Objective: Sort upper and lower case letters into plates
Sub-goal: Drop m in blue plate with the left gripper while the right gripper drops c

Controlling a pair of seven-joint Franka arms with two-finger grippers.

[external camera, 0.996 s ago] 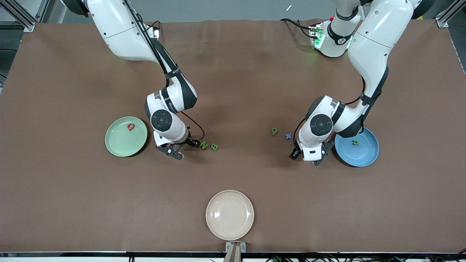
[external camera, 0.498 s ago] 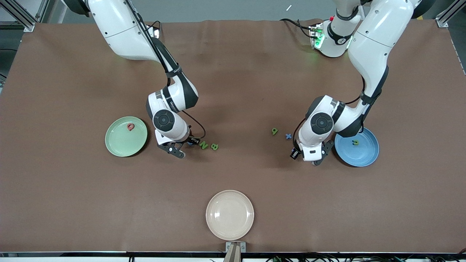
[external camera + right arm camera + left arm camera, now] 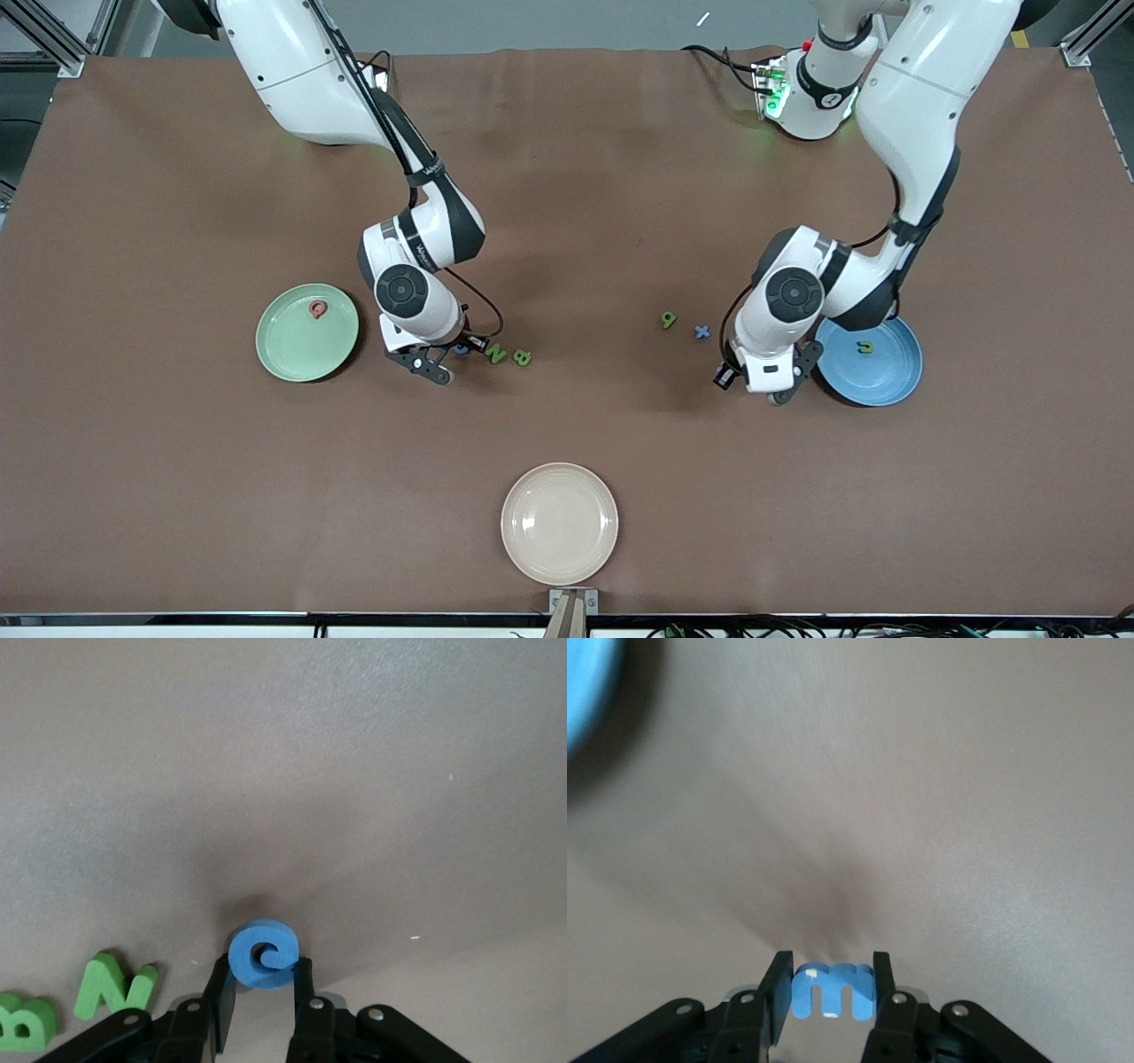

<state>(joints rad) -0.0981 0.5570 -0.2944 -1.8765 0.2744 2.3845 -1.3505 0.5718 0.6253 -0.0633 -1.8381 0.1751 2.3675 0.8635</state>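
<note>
On the table, each claw pinches one blue letter: left claw point(image 3: 830, 992) the m point(image 3: 831, 992), right claw point(image 3: 261, 979) the e point(image 3: 263, 954)

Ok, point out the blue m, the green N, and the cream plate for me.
blue m point(image 3: 833, 991): left wrist view, on its middle, between the jaws.
green N point(image 3: 496, 354): front view, on its diagonal stroke.
cream plate point(image 3: 559, 523): front view, on its bare inner floor.

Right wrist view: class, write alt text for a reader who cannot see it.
The right gripper is shut on a small blue letter just above the brown table. Beside it on the table lie a green N and a green B.
</note>
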